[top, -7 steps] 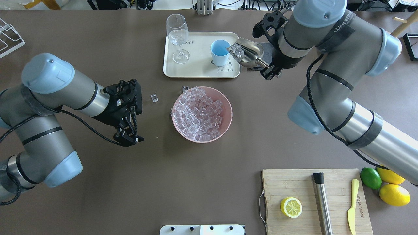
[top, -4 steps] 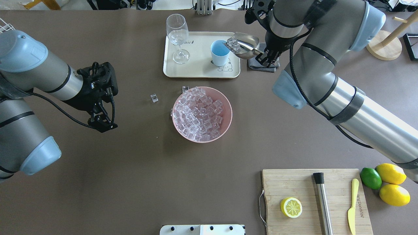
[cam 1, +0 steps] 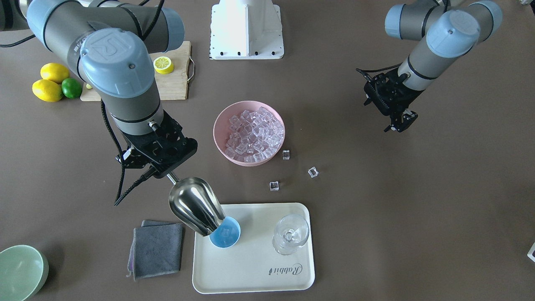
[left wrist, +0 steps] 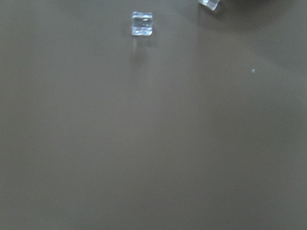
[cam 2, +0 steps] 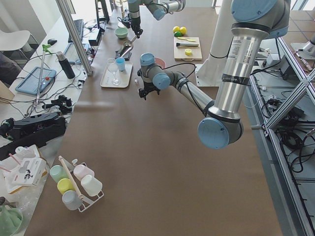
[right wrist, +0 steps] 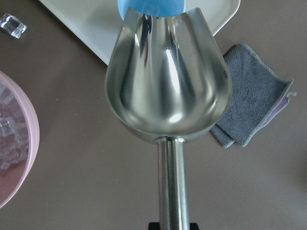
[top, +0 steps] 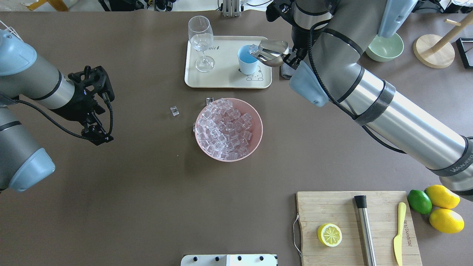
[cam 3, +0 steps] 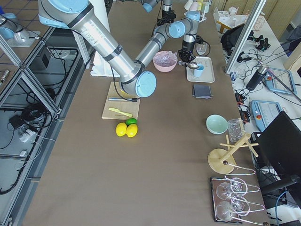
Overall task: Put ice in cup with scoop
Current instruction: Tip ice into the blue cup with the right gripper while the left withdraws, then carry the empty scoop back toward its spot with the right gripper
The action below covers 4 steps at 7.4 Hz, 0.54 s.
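Movement showed first on the near side: the left claw (top: 99, 137) had drawn off toward its own edge of the table (top: 147, 203), well apart from the work and carrying nothing; its fingers were spread wide. Beyond it one stray cube (top: 174, 111) lay where it had lain, with two more just beside the pink bowl (top: 261, 125); that bowl sat unmoved and heaped nearly to the rim with ice (top: 225, 127). Farther on came the real change: the right claw (cam 1: 166, 172), pinching the handle of the scoop (top: 273, 51), had kept it at the cup (top: 247, 65) and tipped it more steeply, so that the lip hung over the cup's mouth. The wrist view showed the trough bare and shiny, while from overhead a cube or so clung at the very lip; most of the load, then, had probably slid into the cup, and the pour looked close to done. The cup stood upright on the cream tray (top: 225, 79), and the front view showed pale shapes inside it that looked like a cube or two, though how many could not be counted. The stemmed glass (top: 201, 38) beside it on the tray looked empty of ice; the pale green bowl (top: 386, 46), farthest off to the right, seemed to hold nothing.
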{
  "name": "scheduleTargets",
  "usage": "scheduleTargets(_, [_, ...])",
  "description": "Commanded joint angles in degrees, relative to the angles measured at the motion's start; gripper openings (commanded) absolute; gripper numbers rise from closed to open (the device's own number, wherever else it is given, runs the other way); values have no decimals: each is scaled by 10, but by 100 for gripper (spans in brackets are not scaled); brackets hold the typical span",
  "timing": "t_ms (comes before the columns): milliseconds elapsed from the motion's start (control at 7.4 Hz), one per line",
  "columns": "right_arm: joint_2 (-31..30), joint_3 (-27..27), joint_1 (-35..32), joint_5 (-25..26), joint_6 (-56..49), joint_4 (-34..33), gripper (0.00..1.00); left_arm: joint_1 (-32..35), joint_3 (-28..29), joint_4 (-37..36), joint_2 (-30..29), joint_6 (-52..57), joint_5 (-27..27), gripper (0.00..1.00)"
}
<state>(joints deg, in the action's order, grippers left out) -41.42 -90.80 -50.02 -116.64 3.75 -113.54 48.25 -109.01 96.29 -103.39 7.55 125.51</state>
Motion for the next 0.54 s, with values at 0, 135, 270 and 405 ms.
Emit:
scheduleTargets(0, [-41,-69,-5,-8,-10,-43,0,83,13,-6,19,-5,24,99])
scheduleTargets(135, [-76,-101,-24,-18,-4,-41,0,149,11,-24,41,-6,99,99])
scheduleTargets(270, [-114,-132,-45,-41,5,-34,0,232,17,-36,58,-6,144,99])
scheduleTargets(405, [-178,-187,-61,-55,93,-12,0,276,47,-37,62,-5,141,99])
